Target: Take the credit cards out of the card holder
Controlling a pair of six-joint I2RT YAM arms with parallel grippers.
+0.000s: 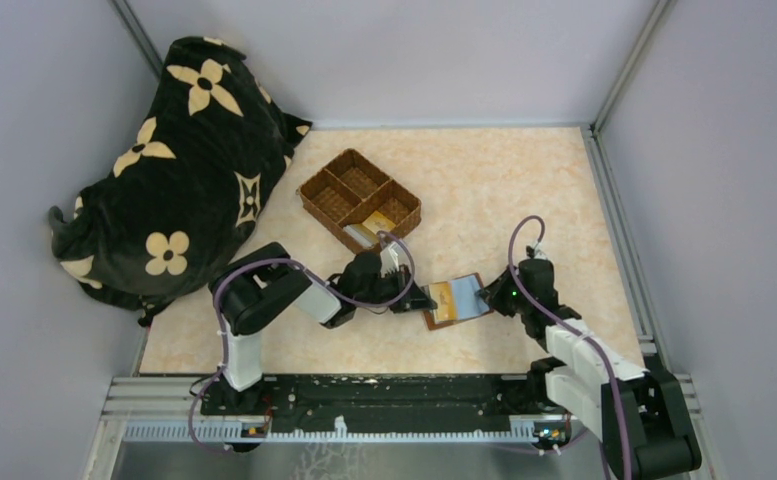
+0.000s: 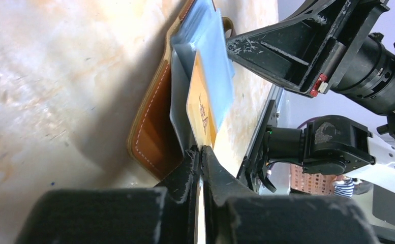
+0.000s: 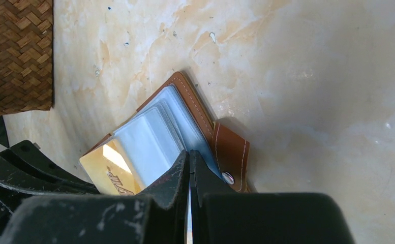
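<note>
L end effector (image 2: pixel 201 152) – clamped on gold card (image 2: pixel 201 104) edge | R end effector (image 3: pixel 189 155) – pinched shut on holder (image 3: pixel 185 96) blue sleeve | holder open on desk (image 1: pixel 504 190), card partly out

From high at the near edge we look down on the whole worktop (image 1: pixel 524 180). Each wrist view sits close behind its own fingers (image 2: pixel 182 178), facing the card holder (image 3: pixel 185 96) from opposite sides; all three views share that holder.

Reddish-brown card holder (image 3: pixel 229 147) with pale stitching, gold card (image 3: pixel 106 168), seemingly grey-blue sleeves (image 3: pixel 144 140)
</note>
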